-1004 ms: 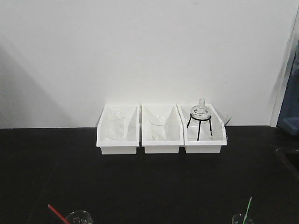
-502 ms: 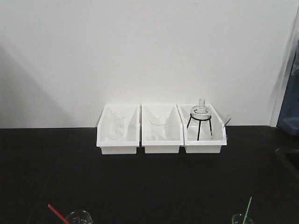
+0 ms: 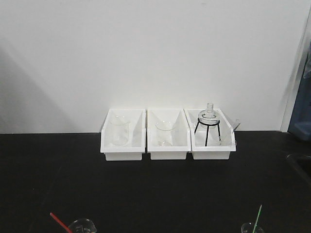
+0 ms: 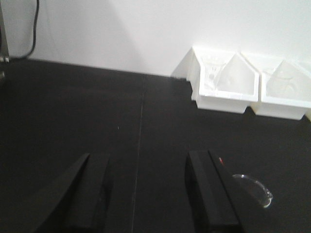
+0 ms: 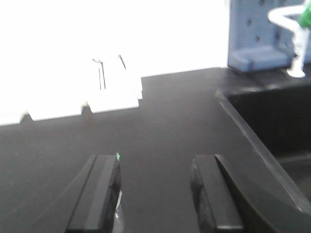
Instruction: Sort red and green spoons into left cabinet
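Observation:
The red spoon (image 3: 59, 221) leans in a glass beaker (image 3: 81, 226) at the bottom left of the front view. Only its handle shows. The green spoon (image 3: 258, 215) stands in another beaker (image 3: 251, 228) at the bottom right. My left gripper (image 4: 148, 194) is open over bare black counter. A speck of the red spoon (image 4: 221, 160) peeks past its right finger, beside the beaker rim (image 4: 252, 188). My right gripper (image 5: 155, 194) is open too, with the green spoon's tip (image 5: 117, 156) just behind its left finger. The left cabinet is the leftmost white bin at the back wall.
Three white bins (image 3: 168, 135) holding glassware stand against the back wall, the right one with a flask on a black tripod (image 3: 209, 125). A black sink (image 5: 272, 126) drops off to the right of my right gripper, with a blue peg rack (image 5: 257, 34) behind it.

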You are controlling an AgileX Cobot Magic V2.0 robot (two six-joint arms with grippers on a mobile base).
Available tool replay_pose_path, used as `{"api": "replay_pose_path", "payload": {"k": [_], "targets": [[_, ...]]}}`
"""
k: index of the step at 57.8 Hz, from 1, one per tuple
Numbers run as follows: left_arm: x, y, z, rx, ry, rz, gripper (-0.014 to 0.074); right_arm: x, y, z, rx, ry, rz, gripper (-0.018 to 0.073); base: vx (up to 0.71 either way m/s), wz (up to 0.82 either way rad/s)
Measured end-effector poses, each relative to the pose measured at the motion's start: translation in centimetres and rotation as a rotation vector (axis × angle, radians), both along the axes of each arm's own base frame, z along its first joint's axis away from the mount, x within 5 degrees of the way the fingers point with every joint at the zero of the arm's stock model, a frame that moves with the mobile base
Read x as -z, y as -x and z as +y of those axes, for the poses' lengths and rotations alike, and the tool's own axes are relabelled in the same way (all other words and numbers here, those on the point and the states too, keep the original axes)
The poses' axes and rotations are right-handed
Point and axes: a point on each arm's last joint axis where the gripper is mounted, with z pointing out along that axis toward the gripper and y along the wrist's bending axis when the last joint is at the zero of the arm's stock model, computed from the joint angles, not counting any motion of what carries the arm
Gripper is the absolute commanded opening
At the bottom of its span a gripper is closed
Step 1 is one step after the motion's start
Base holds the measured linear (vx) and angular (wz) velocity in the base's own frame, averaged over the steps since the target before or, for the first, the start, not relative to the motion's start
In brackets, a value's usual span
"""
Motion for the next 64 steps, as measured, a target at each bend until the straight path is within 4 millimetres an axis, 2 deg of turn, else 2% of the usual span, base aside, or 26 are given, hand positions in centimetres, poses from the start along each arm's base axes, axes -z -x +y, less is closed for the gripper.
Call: {"api": "replay_pose_path", "payload": {"k": [18,27,39,51,64], "targets": [[1.7,-4.5,-0.3,0.019,0.043,0.025,0.047,3.4,-5.7,0.2,-0.05,-0.022,0.091,0.0414,0.0,0.0],[3.2,-6.3,-1.6,0.093,0.092,0.07,0.047,5.4,-7.8,0.3,-0.077,-0.038,0.096,0.0414,0.0,0.0],[4.5,-8.2,-3.9,0.284,0.082,0.032,0.047,6.6,-8.7,0.4,-0.085,-0.048,0.116,0.0414,0.0,0.0],[7.5,-10.4,-4.7,0.324,0.146,0.083,0.047,6.4,-8.8,0.4,-0.098,-0.018,0.092,0.0414,0.0,0.0],[9.9,-11.7,-5.3,0.348,0.25,0.087,0.047,6.2,-9.0,0.4,-0.109,0.018,0.075,0.0414,0.0,0.0]]}}
